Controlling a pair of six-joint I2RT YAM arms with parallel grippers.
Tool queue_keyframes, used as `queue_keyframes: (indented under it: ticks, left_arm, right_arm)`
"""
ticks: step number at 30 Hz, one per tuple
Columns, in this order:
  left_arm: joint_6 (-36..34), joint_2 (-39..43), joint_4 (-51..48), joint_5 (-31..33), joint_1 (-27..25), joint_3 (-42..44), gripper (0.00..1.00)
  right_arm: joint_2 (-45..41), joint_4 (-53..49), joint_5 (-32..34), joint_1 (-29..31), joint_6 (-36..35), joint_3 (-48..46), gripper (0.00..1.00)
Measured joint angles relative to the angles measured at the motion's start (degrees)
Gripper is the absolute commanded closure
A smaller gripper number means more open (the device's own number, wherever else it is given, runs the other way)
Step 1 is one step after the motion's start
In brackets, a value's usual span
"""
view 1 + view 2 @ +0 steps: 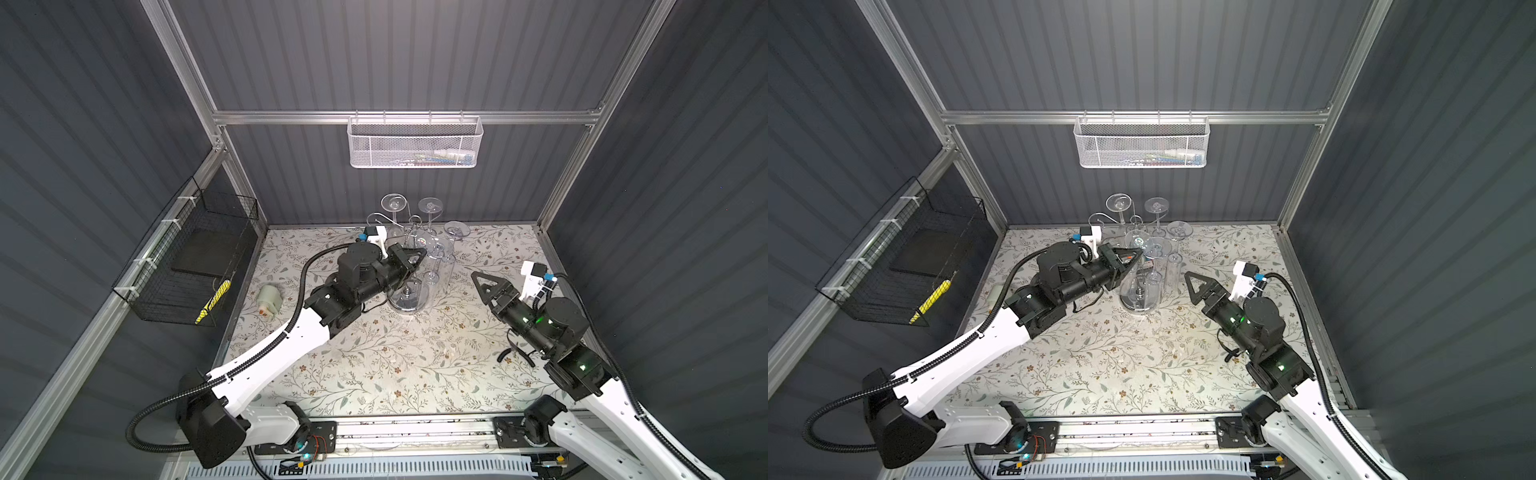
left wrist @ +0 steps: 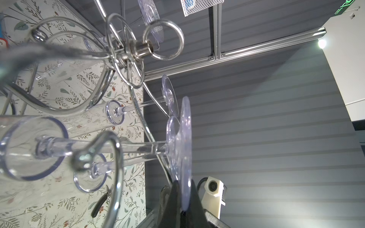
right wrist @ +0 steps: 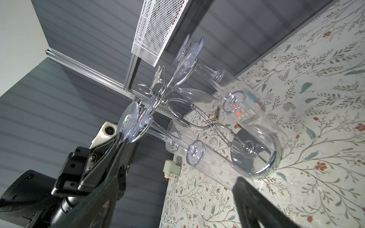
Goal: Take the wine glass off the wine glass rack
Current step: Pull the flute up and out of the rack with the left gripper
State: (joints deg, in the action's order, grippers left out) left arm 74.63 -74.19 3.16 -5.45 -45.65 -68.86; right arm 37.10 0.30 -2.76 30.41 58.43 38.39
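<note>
Clear and colourless, the stemmed wine glass [image 2: 185, 142] hangs bowl-down on the near-left side of the shiny chrome wire wine glass rack [image 1: 409, 303]. Its round foot is uppermost, beside one curled arm. The left gripper [image 2: 182, 205] has its black jaws closed on the rim of that foot.

The left wrist view shows this pinch close up. The foot is seen edge-on, the stem runs away to the bowl, and a rack wire crosses the stem just under the foot. Whether the foot bears on the wire I cannot tell. The right wrist view shows the same grip from the opposite side and also takes in the rack's mirror-like disc base on the bench. In both top views the pinch is mostly lost among overlapping transparent discs. Those views do show the other clear glasses [image 1: 394, 203] hanging round the rack's far and right sides.

The right gripper [image 1: 484, 286] hovers above the floral-patterned bench [image 1: 374, 374], to the right of the rack and apart from it. Its jaws are spread wide and hold nothing. The right wrist view shows this, with its two dark fingers far apart. The top views show only one triangular finger.

A small pale green and white object [image 1: 270, 300] lies on the bench left of the left arm. A white mesh basket [image 1: 415, 145] hangs on the back rail, and a black wire basket [image 1: 187, 266] hangs on the left wall.
</note>
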Motion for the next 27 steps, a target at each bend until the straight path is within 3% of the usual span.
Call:
queue_keyframes:
  ticks: [17,27]
  left_arm:
    - [-0.7,12.52,-8.57,2.03,0.0,4.02,1.0]
    - [-5.99,23.71,-22.03,8.37,0.0,5.92,1.0]
  right_arm:
    - [0.46,-1.7,-0.85,-0.02,-0.44,0.17,0.07]
    - [6.95,-7.06,-7.87,-0.09,-4.96,9.75,0.06]
